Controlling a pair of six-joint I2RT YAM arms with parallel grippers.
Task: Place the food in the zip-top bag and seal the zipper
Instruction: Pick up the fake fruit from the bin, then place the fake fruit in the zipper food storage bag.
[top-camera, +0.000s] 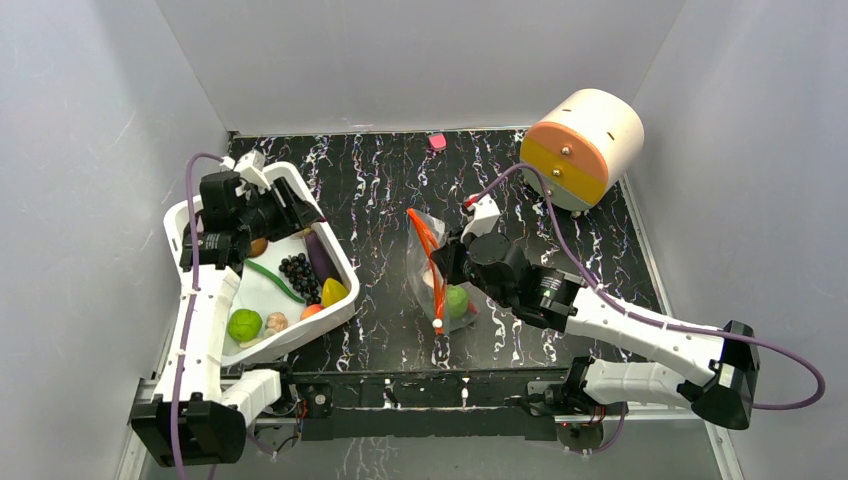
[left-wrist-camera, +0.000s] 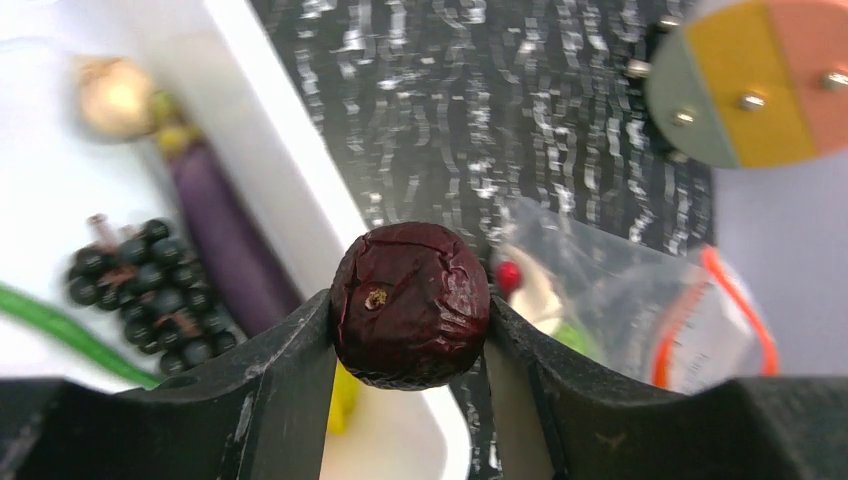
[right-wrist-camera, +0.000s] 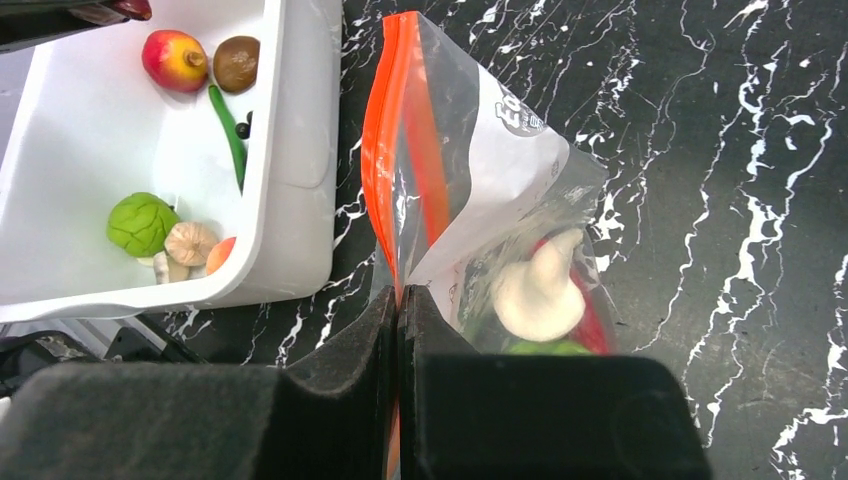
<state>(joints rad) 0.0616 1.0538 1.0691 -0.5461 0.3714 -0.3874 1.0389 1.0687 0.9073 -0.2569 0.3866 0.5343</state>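
Observation:
My left gripper (left-wrist-camera: 410, 325) is shut on a wrinkled dark red fruit (left-wrist-camera: 410, 305), held above the far corner of the white tub (top-camera: 340, 250). The tub holds more food: black grapes (left-wrist-camera: 145, 290), a purple eggplant (left-wrist-camera: 225, 240), a red apple (right-wrist-camera: 172, 58) and a green round fruit (top-camera: 244, 324). The clear zip-top bag (right-wrist-camera: 500, 170) stands mid-table with its mouth gaping. My right gripper (right-wrist-camera: 398, 300) is shut on the orange-red zipper (right-wrist-camera: 385, 150). Inside the bag are a white mushroom (right-wrist-camera: 540, 290), something red and a green fruit (top-camera: 457, 300).
A cream and orange cylinder (top-camera: 580, 150) stands at the back right. A small pink object (top-camera: 437, 141) lies by the back wall. Grey walls close in the black marbled table (top-camera: 380, 190) on three sides. In the tub there is also a long green pod (top-camera: 272, 280).

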